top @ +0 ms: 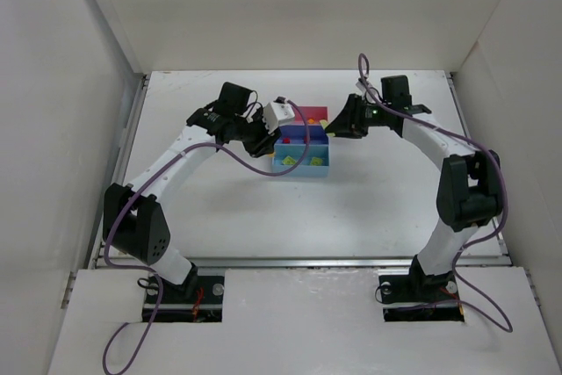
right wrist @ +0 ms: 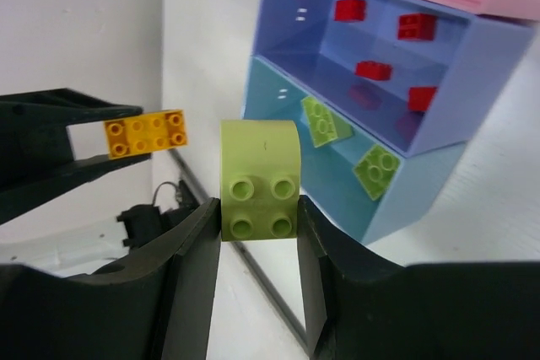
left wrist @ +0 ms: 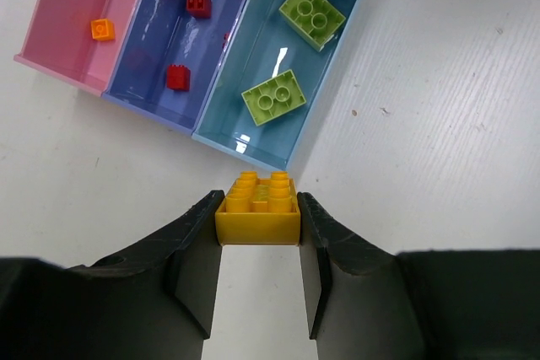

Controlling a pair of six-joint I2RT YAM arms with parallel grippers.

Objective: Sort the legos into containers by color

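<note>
The tray has a pink bin point(left wrist: 63, 31), a dark blue bin point(left wrist: 152, 65) and a light blue bin point(left wrist: 337, 56). Two lime-green bricks point(left wrist: 272, 97) lie in the light blue bin, red bricks point(left wrist: 177, 77) in the dark blue one, orange bricks point(left wrist: 102, 29) in the pink one. My left gripper point(left wrist: 257, 212) is shut on an orange-yellow brick point(left wrist: 257, 208), just short of the light blue bin's near end. My right gripper point(right wrist: 257, 208) is shut on a lime-green brick point(right wrist: 258, 179), held beside the tray point(top: 303, 151). The left gripper's brick also shows in the right wrist view point(right wrist: 148, 134).
White walls enclose the white table point(top: 386, 208) on three sides. Both arms reach in over the tray from left and right, their grippers close together. Purple cables point(top: 237, 160) hang along the arms.
</note>
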